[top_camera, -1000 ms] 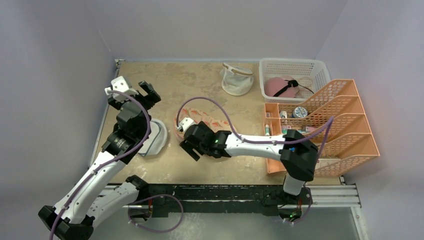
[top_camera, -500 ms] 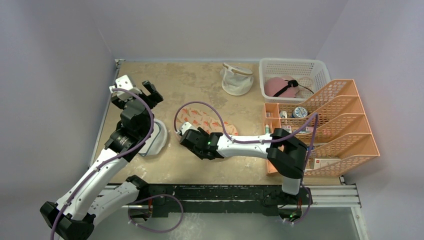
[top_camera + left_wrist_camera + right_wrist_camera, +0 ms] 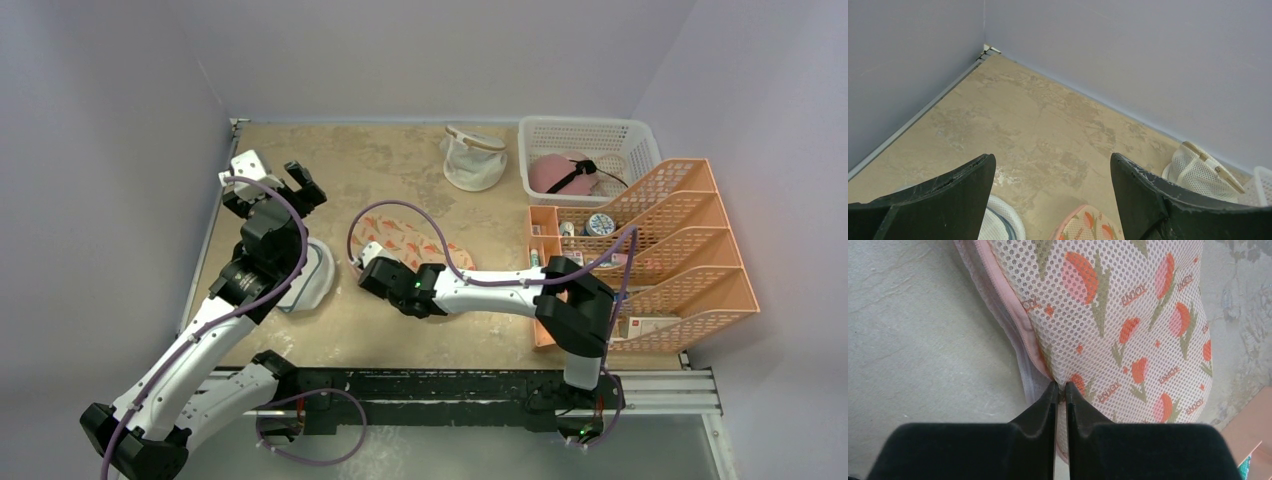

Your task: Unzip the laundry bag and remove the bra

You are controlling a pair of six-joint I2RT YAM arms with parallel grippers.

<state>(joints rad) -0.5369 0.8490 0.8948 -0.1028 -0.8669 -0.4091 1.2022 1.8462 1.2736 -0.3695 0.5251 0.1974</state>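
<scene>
At the near-left end of the flat peach mesh laundry bag (image 3: 1128,315) with orange-red leaf print, the right tool (image 3: 1060,386) is pressed almost together on the pink zip seam (image 3: 1020,325). Can't tell if the pull is caught. The laundry bag lies flat on the mottled tan tabletop (image 3: 380,160) and looks zipped. No bra visible, presumably inside. The left tool (image 3: 1053,165), left of the laundry bag, hangs spread and empty. Step: starting the unzip. Next: drag the pull round the edge, probably with the fabric pinned.

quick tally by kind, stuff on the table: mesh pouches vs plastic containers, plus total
Mesh pouches: 3 (printed laundry bag, round white pouch, cup-shaped white pouch)
Plastic containers: 2 (white basket, orange rack)
Total: 5
</scene>
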